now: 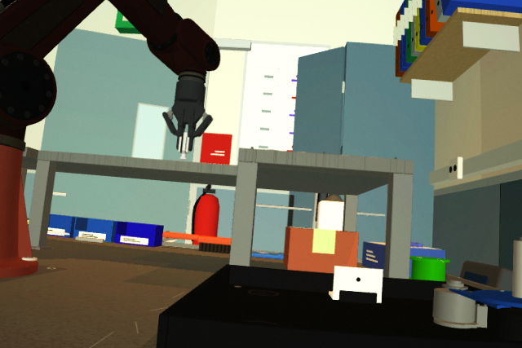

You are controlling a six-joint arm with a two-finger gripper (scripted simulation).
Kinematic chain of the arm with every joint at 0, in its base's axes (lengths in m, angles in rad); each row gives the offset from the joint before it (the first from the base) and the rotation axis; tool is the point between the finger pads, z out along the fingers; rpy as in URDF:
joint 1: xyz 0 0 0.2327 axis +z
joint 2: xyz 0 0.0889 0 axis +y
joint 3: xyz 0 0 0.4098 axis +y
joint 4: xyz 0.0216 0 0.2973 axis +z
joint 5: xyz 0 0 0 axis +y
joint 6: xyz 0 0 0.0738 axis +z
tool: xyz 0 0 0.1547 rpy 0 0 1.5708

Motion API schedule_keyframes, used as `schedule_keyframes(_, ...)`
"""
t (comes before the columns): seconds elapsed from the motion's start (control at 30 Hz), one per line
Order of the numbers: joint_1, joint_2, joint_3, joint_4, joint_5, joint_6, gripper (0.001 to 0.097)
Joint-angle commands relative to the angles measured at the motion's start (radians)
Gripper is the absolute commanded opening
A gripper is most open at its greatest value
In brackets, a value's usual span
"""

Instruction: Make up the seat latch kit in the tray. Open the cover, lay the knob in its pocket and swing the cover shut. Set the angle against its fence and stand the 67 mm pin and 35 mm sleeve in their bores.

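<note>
The white angle [357, 284] stands on the black tray [337, 314], near its far edge. At the tray's right end a grey round hinge post [457, 307] carries the blue cover [491, 298], which lies about flat. Far to the left and well above the tray, my gripper [184, 146] hangs over the grey table's top, closed on a small white upright pin [183, 145]. The knob is not in sight. A white cylinder [517, 268] shows at the right edge; I cannot tell what it is.
Behind the tray stand a grey table [236, 167], an orange box [320, 249] with a white cylinder on it, and a green tub [429, 267]. A shelf of coloured boxes [459, 11] hangs over the right side. The arm's red base [14, 213] stands at the left.
</note>
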Motion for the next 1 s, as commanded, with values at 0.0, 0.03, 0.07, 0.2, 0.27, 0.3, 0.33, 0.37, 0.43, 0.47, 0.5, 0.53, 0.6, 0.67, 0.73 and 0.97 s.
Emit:
schedule_keyframes(0.0,0.0,-0.005,-0.013,0.0,0.013,0.0,0.008)
schedule_keyframes(0.03,0.0,-0.008,-0.024,0.0,0.027,0.0,0.008)
schedule_keyframes(0.07,0.0,-0.011,-0.036,0.0,0.041,0.0,0.008)
schedule_keyframes(0.2,0.0,-0.021,-0.085,0.0,0.101,0.0,0.008)
schedule_keyframes(0.27,0.0,-0.024,-0.11,0.0,0.129,0.0,0.008)
schedule_keyframes(0.3,0.0,-0.025,-0.121,0.0,0.142,0.0,0.008)
schedule_keyframes(0.33,0.0,-0.026,-0.132,0.0,0.154,0.0,0.008)
schedule_keyframes(0.37,0.0,-0.027,-0.142,0.0,0.165,0.0,0.008)
schedule_keyframes(0.43,0.0,-0.029,-0.159,0.0,0.184,0.0,0.008)
schedule_keyframes(0.47,0.0,-0.029,-0.166,0.0,0.191,0.0,0.008)
schedule_keyframes(0.5,0.0,-0.029,-0.172,0.0,0.197,0.0,0.008)
schedule_keyframes(0.53,0.0,-0.03,-0.176,0.0,0.202,0.0,0.008)
schedule_keyframes(0.6,0.0,-0.03,-0.182,0.0,0.209,0.0,0.008)
schedule_keyframes(0.67,0.0,-0.03,-0.185,0.0,0.212,0.0,0.008)
schedule_keyframes(0.73,0.0,-0.03,-0.185,0.0,0.212,0.0,0.008)
schedule_keyframes(0.97,-0.032,-0.072,-0.116,0.0,0.184,-0.031,0.008)
